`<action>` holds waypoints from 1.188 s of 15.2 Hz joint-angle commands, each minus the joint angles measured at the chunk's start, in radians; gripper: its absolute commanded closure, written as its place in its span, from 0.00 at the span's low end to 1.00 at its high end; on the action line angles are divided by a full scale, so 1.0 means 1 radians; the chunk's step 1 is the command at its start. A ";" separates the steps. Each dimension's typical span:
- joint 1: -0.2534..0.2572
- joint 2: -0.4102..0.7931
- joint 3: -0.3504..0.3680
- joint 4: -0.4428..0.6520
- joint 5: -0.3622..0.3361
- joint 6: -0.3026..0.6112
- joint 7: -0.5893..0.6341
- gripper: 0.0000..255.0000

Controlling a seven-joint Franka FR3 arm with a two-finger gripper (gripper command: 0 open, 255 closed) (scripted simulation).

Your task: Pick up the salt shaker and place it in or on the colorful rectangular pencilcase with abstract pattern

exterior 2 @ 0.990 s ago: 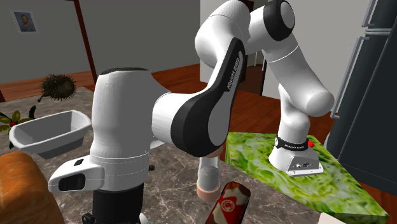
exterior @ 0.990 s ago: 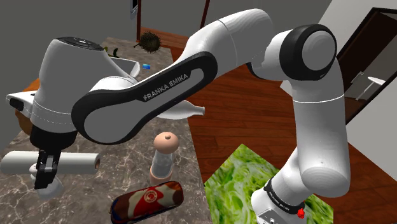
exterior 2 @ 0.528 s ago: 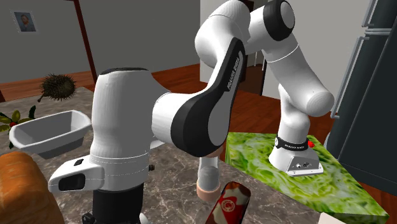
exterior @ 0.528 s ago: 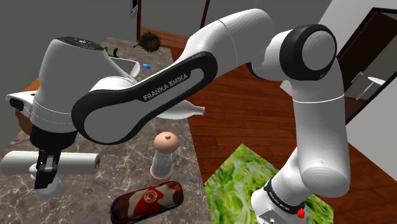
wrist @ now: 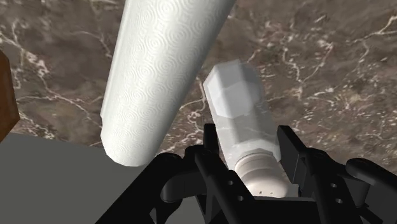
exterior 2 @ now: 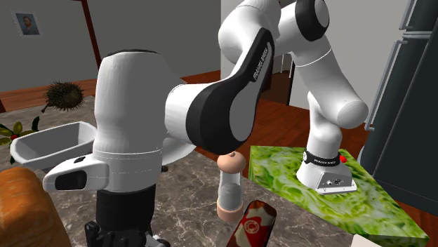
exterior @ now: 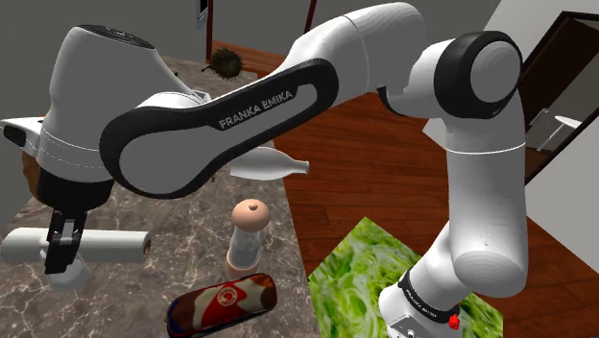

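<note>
One pale salt shaker (wrist: 245, 121) sits clasped between your jaws, capped end toward the palm. Just beside the jaws lies a paper towel roll (wrist: 159, 76). A careless swing toward the pencilcase (exterior: 223, 300), well apart from the jaws, could knock it or loosen the shaker.

Counter (exterior: 134, 288) layout, as you see it in the shoulder view

You will find the salt shaker (wrist: 236, 102) clasped in the gripper (wrist: 248, 143), just beside the lying paper roll (wrist: 159, 70). Toward the view's right stands the grinder (exterior: 247, 235), with the pencil case (exterior: 226, 300) lying before it.
</note>
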 commanded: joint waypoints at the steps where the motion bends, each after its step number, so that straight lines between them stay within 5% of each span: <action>1: -0.005 -0.013 0.009 0.009 0.009 -0.020 -0.002 1.00; 16: -0.029 -0.084 0.059 0.106 0.065 -0.177 -0.015 1.00; 18: -0.107 -0.175 0.107 -0.017 0.125 -0.135 -0.039 1.00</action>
